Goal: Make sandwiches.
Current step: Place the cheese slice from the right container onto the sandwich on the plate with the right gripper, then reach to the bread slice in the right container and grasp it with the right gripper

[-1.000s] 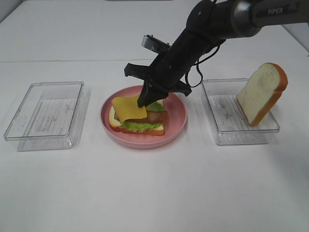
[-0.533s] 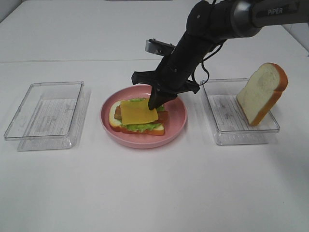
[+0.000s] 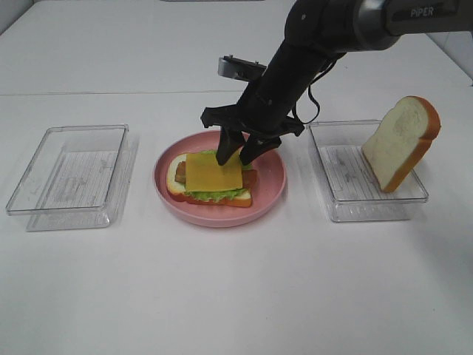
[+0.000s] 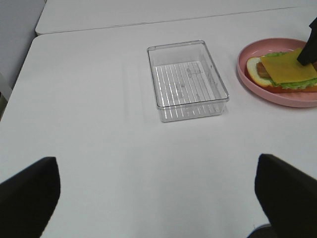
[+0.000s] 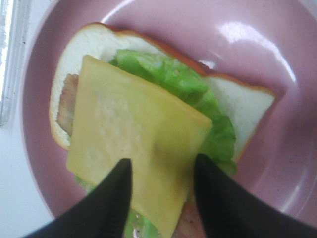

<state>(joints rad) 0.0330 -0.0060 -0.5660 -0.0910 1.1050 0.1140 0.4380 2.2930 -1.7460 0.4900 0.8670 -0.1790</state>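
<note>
Released since a moment ago, the cheese square (image 3: 213, 171) now lies flat on the open sandwich (image 3: 209, 179) in the pink plate (image 3: 272, 185); right tool (image 3: 240, 151) hovers above, fingers parted, empty.

I see a plain white table (image 3: 244, 296) under even, soft light. A seam (image 3: 111, 93) runs across the table behind the spot where the work happens. At the table's far left corner, a grey wall (image 4: 17, 20) shows.

Reddish-brown bacon strip (image 5: 63, 101) mostly hidden under yellow cheese square (image 5: 130, 148); dark right gripper fingertips (image 5: 106, 206) blurred, cropped by frame edge.
</note>
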